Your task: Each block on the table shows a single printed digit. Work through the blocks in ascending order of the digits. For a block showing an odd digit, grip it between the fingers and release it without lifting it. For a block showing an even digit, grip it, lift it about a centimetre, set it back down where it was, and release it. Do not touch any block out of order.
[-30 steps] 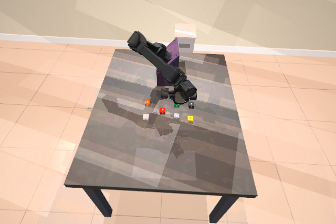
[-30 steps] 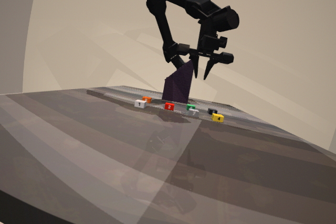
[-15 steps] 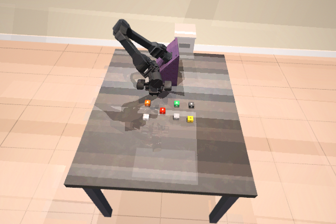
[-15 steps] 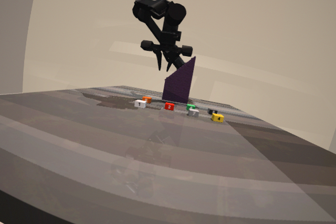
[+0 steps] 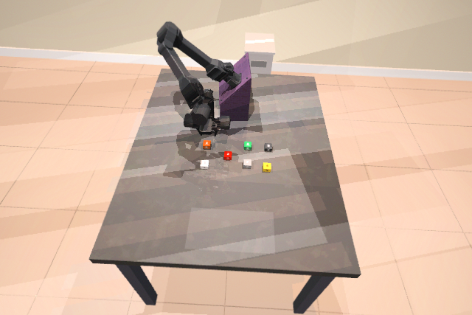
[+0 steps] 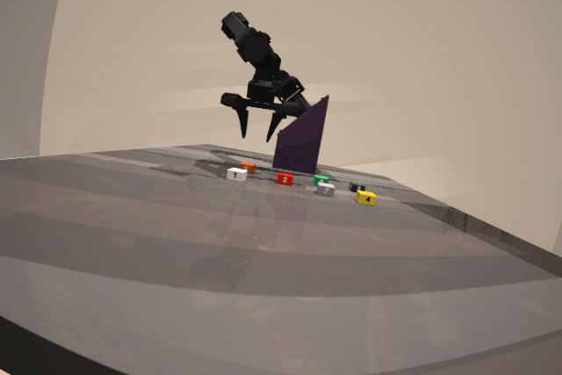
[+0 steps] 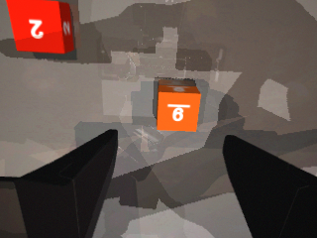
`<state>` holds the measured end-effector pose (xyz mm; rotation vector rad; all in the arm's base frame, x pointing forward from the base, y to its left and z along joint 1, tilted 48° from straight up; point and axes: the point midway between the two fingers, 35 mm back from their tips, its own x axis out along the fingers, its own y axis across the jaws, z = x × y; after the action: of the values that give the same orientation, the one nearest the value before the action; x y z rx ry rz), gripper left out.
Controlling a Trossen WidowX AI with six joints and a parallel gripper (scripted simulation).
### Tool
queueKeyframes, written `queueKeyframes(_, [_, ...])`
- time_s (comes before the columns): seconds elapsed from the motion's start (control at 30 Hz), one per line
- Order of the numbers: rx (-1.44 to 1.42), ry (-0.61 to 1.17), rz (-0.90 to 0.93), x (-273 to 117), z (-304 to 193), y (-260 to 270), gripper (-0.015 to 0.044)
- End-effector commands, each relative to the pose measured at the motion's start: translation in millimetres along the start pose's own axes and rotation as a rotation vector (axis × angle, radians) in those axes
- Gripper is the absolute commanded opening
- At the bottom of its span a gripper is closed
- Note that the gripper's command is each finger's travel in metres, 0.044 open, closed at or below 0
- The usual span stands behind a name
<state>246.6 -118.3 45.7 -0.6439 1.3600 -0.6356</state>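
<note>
My gripper is open and empty, high above the table near the orange block. In the wrist view this block lies ahead between the finger lines; its underlined digit is upside down, a 6 or a 9. The red block shows 2. The white block shows 1, the grey block 7, the yellow block 4. The black block seems to show 3. The green block's digit is unclear.
A purple slanted stand carries the arm's base behind the blocks. A pale cabinet stands beyond the table's back edge, near the wall. Dark shadows and pale reflections cross the table.
</note>
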Motion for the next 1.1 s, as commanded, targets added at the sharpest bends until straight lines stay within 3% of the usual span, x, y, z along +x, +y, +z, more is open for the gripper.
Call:
queueKeyframes(0.0, [-0.015,0.013,-0.006,36,-10,-1,0.0356])
queueKeyframes(0.07, [-0.015,0.013,-0.006,36,-10,-1,0.0400])
queueKeyframes(0.97, [-0.016,0.014,-0.008,72,-11,-2,0.0400])
queueKeyframes(1.07, [-0.016,0.014,-0.008,72,-11,-2,0.0321])
